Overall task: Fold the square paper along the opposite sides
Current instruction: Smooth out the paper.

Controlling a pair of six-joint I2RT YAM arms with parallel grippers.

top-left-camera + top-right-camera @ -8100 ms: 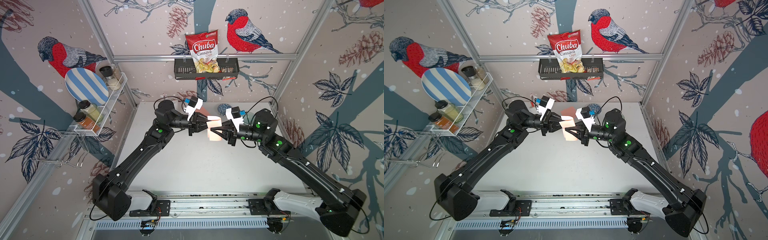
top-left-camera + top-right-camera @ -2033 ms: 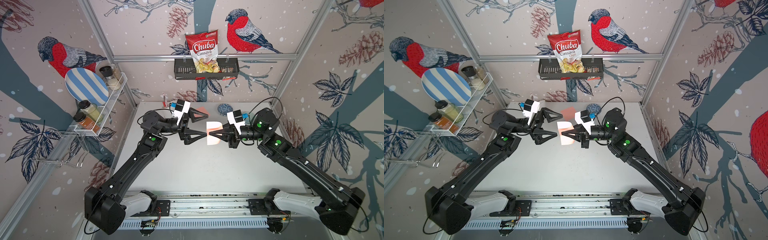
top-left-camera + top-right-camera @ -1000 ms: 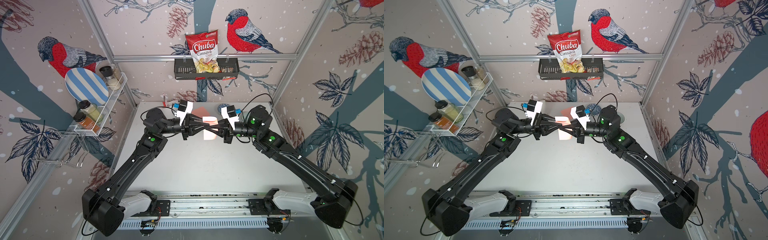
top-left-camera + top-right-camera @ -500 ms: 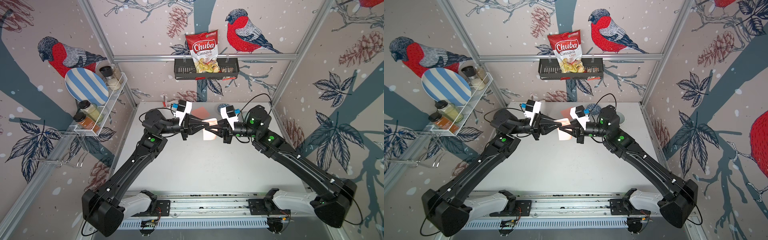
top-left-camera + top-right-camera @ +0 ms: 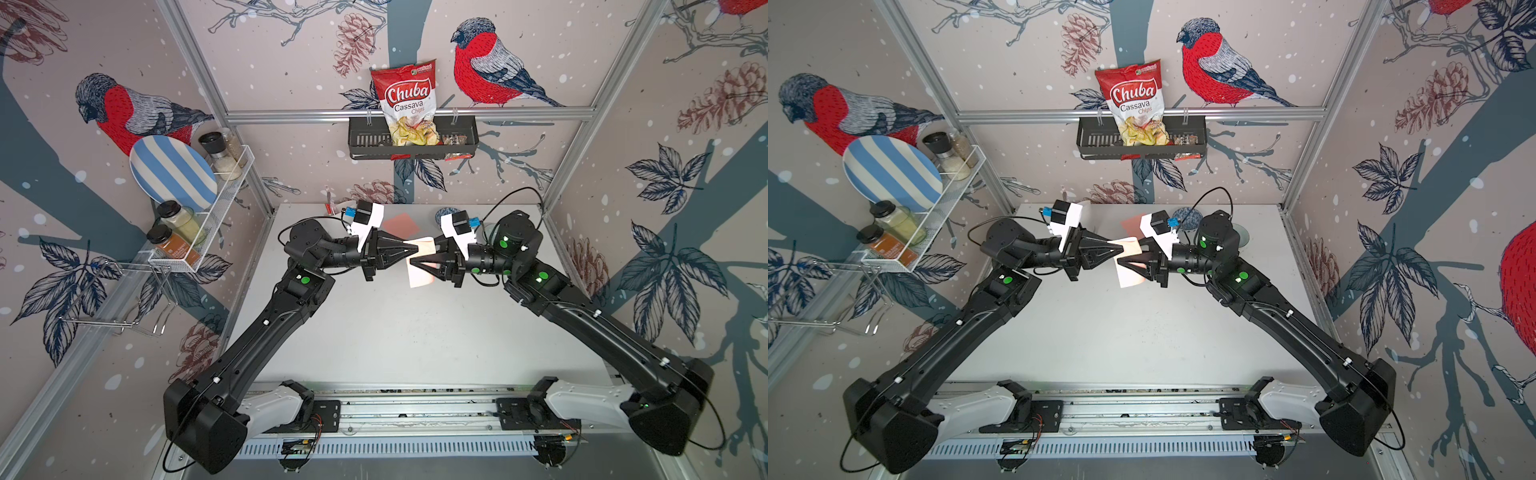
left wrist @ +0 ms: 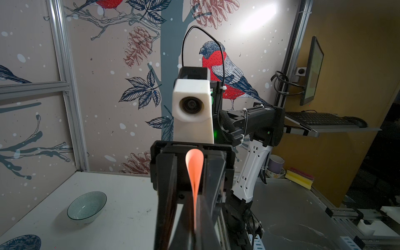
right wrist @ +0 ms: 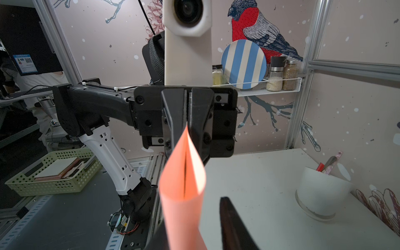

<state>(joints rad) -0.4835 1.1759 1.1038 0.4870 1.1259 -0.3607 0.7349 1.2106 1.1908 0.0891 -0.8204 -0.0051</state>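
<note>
The salmon-orange square paper sheet (image 5: 420,266) hangs in the air above the white tabletop (image 5: 395,332), towards its back, bent over on itself into a soft teardrop loop and not yet creased. In the left wrist view the loop (image 6: 194,164) bulges round at one end and narrows to where its two edges meet.

We judge the main risk to be that loop springing back. Only one end is pinched, so the free end may sag or twist under its own weight, and the two edges could slide out of line. A crease pressed in that state would run skewed, not parallel to the sides. A squeeze landing off the middle of the bulge would also set a crooked fold. If the single pinch slips, the sheet drops to the table, near a second orange sheet (image 5: 401,224) lying flat there.

The left gripper (image 5: 416,248) has its black fingers (image 7: 175,112) pressed together on the paper's meeting edges. The right gripper (image 5: 411,262) has its fingers (image 7: 233,225) spread apart, standing on either side of the loop. We see no clamp on it, though we cannot tell whether the paper brushes one of them.
</note>
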